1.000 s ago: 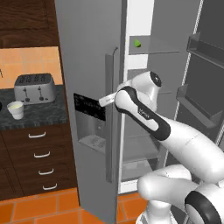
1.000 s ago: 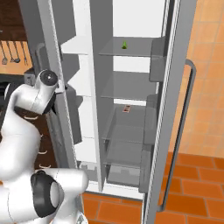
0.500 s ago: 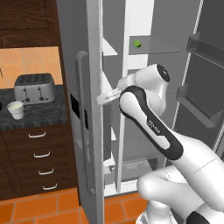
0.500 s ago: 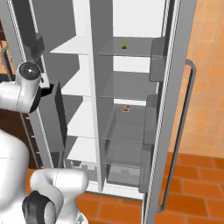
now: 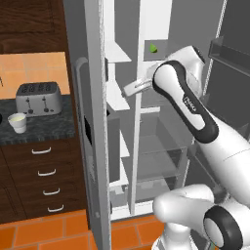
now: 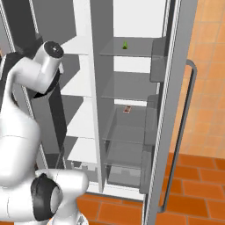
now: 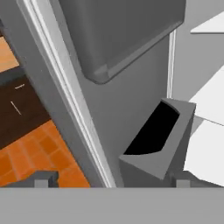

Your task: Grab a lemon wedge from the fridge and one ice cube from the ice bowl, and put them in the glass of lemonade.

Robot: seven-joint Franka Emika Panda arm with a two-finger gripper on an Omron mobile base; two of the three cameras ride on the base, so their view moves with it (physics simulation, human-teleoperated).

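Opening the fridge [image 5: 95, 122] fully before reaching for the wedge.

My pincer [image 7: 109, 183] is clear of the left door's edge, released, on the door's inner side. I should push the door wide, then clear it. I count 1 lemon wedge [image 5: 153, 48] on the fridge's top shelf, 1 glass of lemonade [image 5: 17, 122] left of the fridge, 1 toaster [image 5: 38, 97], 2 doors.

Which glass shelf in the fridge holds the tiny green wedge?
The topmost clear glass shelf in the right-hand compartment; the tiny yellow-green lemon wedge sits on it.
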